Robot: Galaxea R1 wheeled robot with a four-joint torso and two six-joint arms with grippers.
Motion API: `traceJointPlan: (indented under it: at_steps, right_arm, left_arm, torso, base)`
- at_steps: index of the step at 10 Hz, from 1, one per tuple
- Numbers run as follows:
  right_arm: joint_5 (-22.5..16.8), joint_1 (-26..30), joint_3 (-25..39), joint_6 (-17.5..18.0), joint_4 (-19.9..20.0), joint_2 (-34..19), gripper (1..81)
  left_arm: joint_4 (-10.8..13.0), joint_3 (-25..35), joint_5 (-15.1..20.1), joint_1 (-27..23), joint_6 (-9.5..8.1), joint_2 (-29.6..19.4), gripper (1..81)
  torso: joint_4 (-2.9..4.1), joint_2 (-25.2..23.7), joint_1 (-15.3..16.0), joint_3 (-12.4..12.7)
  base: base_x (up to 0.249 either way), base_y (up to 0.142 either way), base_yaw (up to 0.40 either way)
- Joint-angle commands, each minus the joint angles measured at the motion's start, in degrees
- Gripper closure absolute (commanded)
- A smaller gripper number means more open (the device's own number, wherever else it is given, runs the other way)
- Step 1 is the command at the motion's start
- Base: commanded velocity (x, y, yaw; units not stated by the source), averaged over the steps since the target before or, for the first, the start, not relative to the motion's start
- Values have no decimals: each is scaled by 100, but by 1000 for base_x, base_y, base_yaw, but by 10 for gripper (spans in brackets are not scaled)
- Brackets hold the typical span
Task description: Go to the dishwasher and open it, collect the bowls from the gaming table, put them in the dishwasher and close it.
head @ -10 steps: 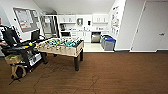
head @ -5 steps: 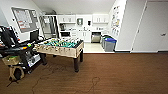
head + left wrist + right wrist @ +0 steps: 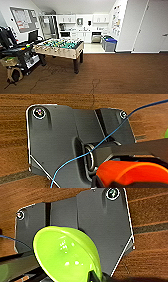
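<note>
A: First, nearest item. What sits at the right gripper point(image 3: 96, 276)?

B: Item one: yellow-green bowl point(image 3: 66, 255), tilted, hollow facing the wrist camera. A dark finger point(image 3: 93, 275) meets its rim, so it is entered as grasped. Brown wood floor point(image 3: 150, 253) lies below it.

A: And the left gripper point(image 3: 100, 180)?

B: Item two: an orange rounded object point(image 3: 130, 171) close against it. What it is, and whether the fingers are clenched or released, I cannot tell. A thin blue cable point(image 3: 105, 139) crosses in front.

A: Middle ground?

B: Item three: foosball table point(image 3: 61, 47), green field, pale wooden sides, dark legs, standing on the wood floor. Just left of it is item four: a dark desk point(image 3: 17, 51) bearing a monitor point(image 3: 32, 36). On the wall above hangs a noticeboard point(image 3: 23, 18).

A: Farthest?

B: Item five: a kitchenette with white cabinets point(image 3: 66, 18) along the back wall. The dishwasher point(image 3: 96, 37), stainless front, is under the counter there, well apart from the robot. Near its right stands a grey bin with a blue lid point(image 3: 109, 43).
</note>
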Motion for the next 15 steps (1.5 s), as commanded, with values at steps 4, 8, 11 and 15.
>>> traceJointPlan:
  at_steps: [4, 8, 11, 15]
  right_arm:
    - [-290, 211, 12, -14, -88, -13, 811]
    - [-290, 255, 12, -5, -88, -13, 811]
    - [-290, 238, 12, -5, -88, -30, 811]
    - [-290, 211, 3, -5, -88, -31, 811]
  left_arm:
    - [55, 21, 210, -182, 27, -88, 811]
    - [55, 21, 210, -208, 27, -106, 811]
    - [55, 56, 210, -200, 27, -106, 811]
    - [55, 56, 202, -191, 27, -114, 811]
  torso:
    - [0, 0, 0, 0]
    - [0, 0, -2, 0]
    - [0, 0, 0, 0]
    - [0, -2, -3, 0]
  base:
    - [136, -71, 0]
    - [136, -75, 0]
    - [136, -45, 0]
    - [134, 0, 0]
